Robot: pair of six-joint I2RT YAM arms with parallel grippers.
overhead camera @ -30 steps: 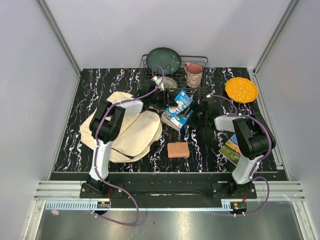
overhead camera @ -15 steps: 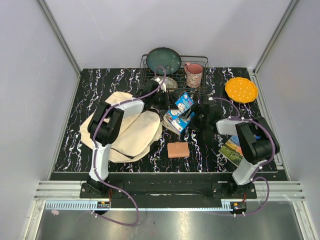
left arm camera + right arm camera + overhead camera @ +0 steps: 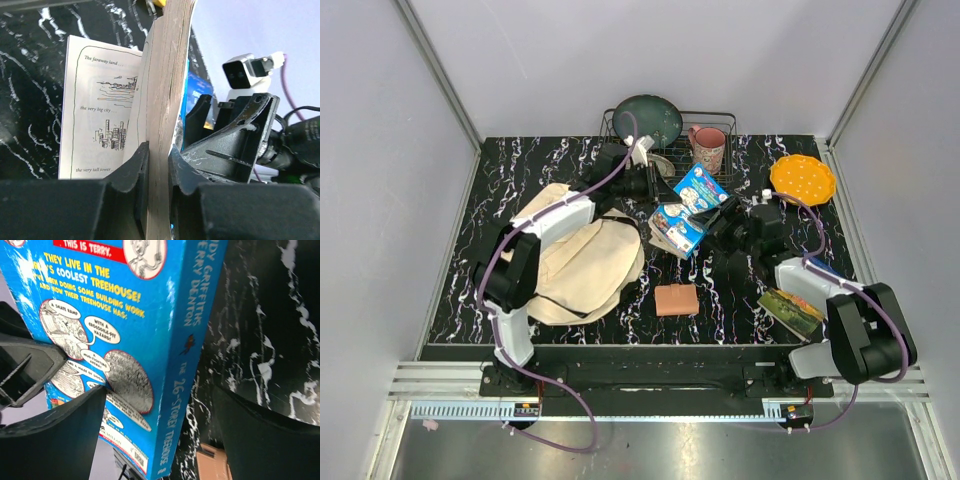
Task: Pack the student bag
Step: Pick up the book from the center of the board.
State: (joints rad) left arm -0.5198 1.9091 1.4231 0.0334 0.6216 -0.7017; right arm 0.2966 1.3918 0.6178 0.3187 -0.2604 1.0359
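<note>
The student bag (image 3: 582, 268) lies flat at the left, a cream backpack with black trim. A blue paperback (image 3: 698, 189) is held up in the air between the two grippers, right of the bag; its lower part (image 3: 677, 229) hangs open. My left gripper (image 3: 655, 185) is shut on the book's page block (image 3: 165, 75), with an open illustrated page (image 3: 100, 110) to the left of the jaws. My right gripper (image 3: 730, 226) is open, with wide jaws straddling the book's spine (image 3: 187, 365). The left finger (image 3: 60, 435) lies against the back cover and the right finger (image 3: 270, 440) stands apart.
A wire dish rack (image 3: 720, 122) at the back holds a green plate (image 3: 647, 120) and a pink mug (image 3: 708, 150). A yellow plate (image 3: 802, 179) sits back right. A salmon block (image 3: 676, 299) lies in front of the book. Another book (image 3: 790, 306) lies under the right arm.
The left gripper has lifted the blue book up and toward the back right. The right arm has stretched out and followed, its gripper staying beside the book.
</note>
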